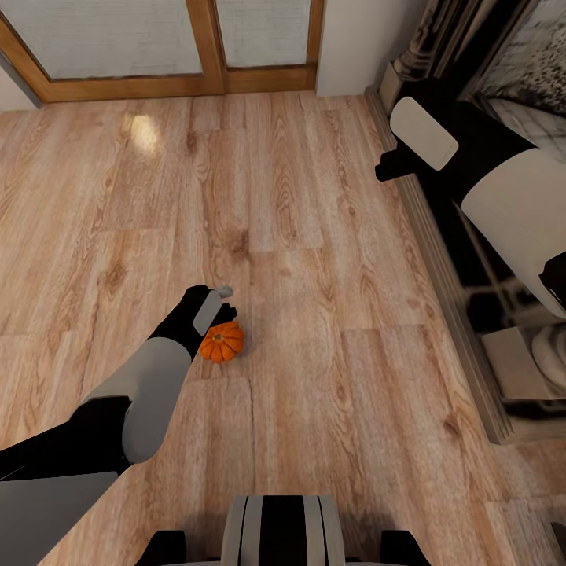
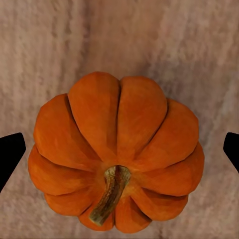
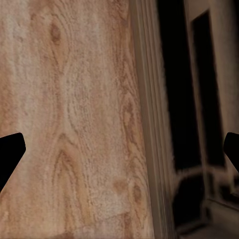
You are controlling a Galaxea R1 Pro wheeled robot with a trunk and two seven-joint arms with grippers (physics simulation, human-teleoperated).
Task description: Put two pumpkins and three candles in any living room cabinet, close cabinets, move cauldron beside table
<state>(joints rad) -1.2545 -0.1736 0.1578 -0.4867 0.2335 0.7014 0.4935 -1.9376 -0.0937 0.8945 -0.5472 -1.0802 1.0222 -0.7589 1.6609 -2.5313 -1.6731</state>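
On floor: pumpkin (image 2: pixel 117 154) | left pincer (image 2: pixel 119 149) spread wide above it, empty | right pincer (image 3: pixel 119 154) agape, empty

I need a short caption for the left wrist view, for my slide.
Open left gripper poised directly above an orange pumpkin on the wood plank floor.

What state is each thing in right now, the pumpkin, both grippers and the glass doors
Pumpkin: upright on the wood floor, stem up, not gripped.
Left gripper: open, poised over the pumpkin, a finger on either side, not touching.
Right gripper: open, empty, over the floor beside the dark hearth edge.
Glass doors: shut.
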